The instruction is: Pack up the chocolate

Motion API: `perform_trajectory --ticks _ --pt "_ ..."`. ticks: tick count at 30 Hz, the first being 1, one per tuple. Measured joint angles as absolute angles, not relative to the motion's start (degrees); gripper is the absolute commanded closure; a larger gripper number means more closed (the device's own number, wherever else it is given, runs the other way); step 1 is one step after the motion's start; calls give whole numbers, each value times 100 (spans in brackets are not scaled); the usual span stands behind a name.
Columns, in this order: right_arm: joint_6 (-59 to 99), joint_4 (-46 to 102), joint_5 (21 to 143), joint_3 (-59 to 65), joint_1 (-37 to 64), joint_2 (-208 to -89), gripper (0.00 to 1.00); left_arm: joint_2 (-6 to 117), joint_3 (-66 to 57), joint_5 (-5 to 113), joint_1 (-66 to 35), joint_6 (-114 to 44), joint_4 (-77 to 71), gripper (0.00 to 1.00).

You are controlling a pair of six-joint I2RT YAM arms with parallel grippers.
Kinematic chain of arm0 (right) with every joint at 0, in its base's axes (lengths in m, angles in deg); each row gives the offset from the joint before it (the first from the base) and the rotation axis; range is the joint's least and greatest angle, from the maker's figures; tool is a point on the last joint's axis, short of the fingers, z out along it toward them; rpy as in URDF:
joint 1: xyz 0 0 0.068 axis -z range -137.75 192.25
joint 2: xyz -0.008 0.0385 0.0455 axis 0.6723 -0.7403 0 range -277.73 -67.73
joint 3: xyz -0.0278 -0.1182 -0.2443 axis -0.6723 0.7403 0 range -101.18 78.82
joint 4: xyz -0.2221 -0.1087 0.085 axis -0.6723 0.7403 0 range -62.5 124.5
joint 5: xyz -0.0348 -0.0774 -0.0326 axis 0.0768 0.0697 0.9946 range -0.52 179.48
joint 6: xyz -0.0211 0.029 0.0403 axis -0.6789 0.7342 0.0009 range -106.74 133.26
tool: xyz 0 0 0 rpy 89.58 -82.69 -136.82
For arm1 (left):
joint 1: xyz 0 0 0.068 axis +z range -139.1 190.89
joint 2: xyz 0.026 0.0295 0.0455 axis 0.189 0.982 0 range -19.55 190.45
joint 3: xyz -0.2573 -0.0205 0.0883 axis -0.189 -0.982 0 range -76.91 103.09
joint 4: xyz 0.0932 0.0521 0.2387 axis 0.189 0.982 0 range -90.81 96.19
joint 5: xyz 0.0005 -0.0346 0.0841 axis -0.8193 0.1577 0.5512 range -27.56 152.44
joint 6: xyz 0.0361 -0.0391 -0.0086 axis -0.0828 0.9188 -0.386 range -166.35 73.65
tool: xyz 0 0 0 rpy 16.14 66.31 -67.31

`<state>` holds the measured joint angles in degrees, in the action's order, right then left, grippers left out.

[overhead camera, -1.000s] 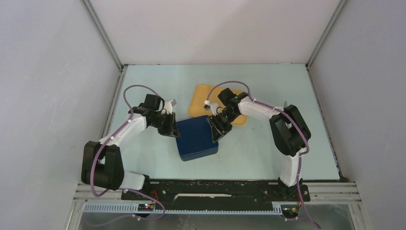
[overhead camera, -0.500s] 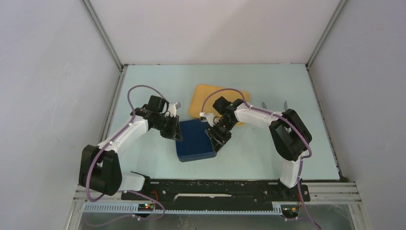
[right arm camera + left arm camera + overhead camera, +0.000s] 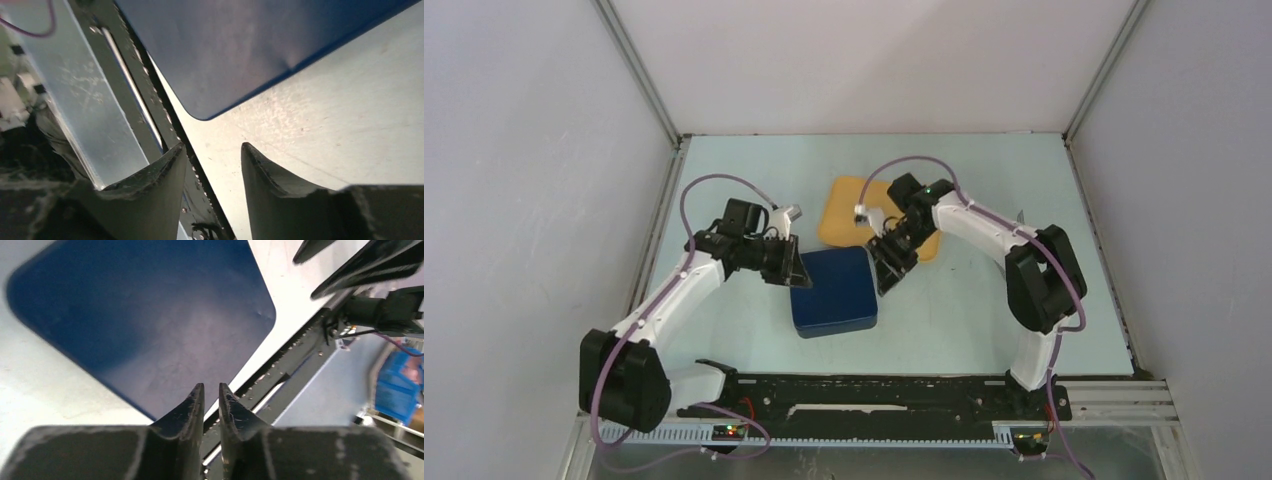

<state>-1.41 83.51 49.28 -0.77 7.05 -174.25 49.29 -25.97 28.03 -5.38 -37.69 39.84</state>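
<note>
No lettering seems legible on anything in view.

My end effector sits at bottom centre, jaws apart and empty, over the pale counter; a dark blue box fills the top

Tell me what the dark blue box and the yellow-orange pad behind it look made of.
Dark blue box: likely coated card or thin metal; satin sheen, rounded corners, a small dent in its top. Yellow-orange pad: flat, matte, rounded corners; perhaps silicone or foam, too far to tell.
</note>
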Motion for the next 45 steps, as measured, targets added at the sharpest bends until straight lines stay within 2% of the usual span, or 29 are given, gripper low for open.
perform_trajectory --ticks 4,9,13,15,23,27,31,35,41,45 --pt "-229 8556 4274 -978 1054 -17599 59 5209 -2804 2279 -538 -3572 3732 99" --pt "-285 8569 3442 -1760 1096 -18356 62 5283 -3659 2071 -536 -2929 3330 100" --pt "-266 8561 2989 -2125 871 -19457 64 4990 -4516 1590 -439 -1917 2725 100" --pt "-17 8703 2375 -2232 816 -19936 66 5003 -4667 1524 -400 -1554 2561 100" --pt "831 8703 1551 -2449 936 -20480 66 6431 -4313 851 240 -971 2263 100" --pt "829 8604 1525 -2350 965 -20412 63 6448 -4271 663 347 -1034 2233 100" --pt "569 8456 1787 -2049 947 -20034 57 5937 -4216 1192 347 -1286 2281 73" --pt "305 8248 2325 -1625 930 -19315 54 5386 -3729 1997 406 -1865 2519 59" --pt "-76 8030 2873 -1465 705 -18163 57 4439 -3242 2860 736 -2658 1726 60" --pt "-189 7789 2991 -1465 291 -17873 60 4708 -3248 2923 1075 -2608 1324 63"
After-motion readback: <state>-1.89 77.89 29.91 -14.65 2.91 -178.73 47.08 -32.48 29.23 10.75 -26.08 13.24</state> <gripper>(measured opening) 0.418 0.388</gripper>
